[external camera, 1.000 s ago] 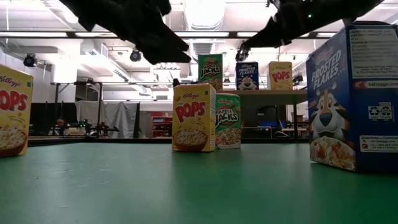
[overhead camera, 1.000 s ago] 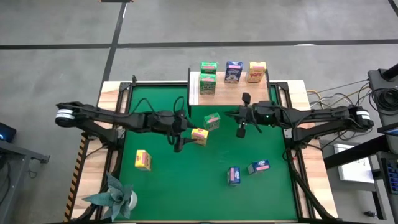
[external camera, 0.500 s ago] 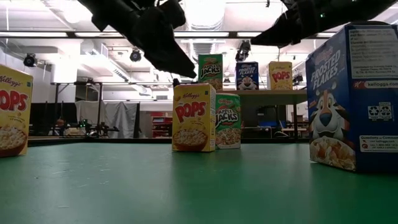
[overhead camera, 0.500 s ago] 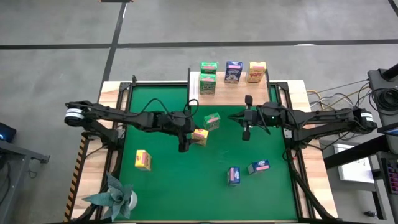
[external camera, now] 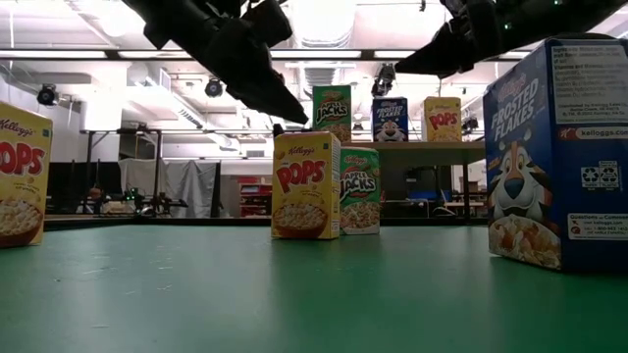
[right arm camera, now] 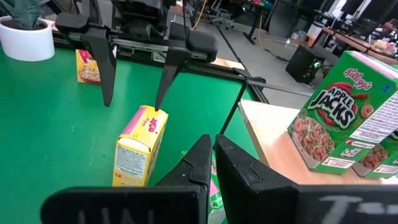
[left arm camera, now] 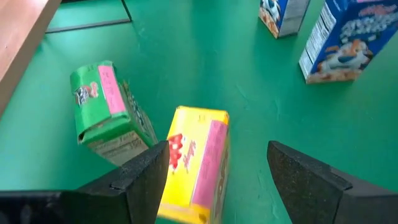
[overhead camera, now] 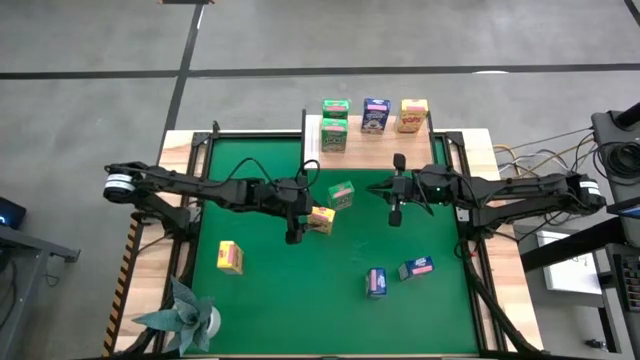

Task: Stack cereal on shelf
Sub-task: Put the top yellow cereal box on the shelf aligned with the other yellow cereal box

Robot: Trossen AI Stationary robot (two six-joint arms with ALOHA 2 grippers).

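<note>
Now the left gripper (left arm camera: 217,177), fingers spread, hovers above and just short of the yellow box (left arm camera: 194,163). Right gripper (right arm camera: 211,163) waits, pinched together.

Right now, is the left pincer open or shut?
Open. The left pincer has its fingers spread apart just above and beside the top of the upright yellow cereal box, not visibly touching it.

A grey concrete floor (overhead camera: 300,40) crossed by dark lines was seen around the desk. Bright ceiling lights (external camera: 319,18), ducting and white beams were seen overhead. A grey curtain (external camera: 186,186) and dark stands were seen behind.
</note>
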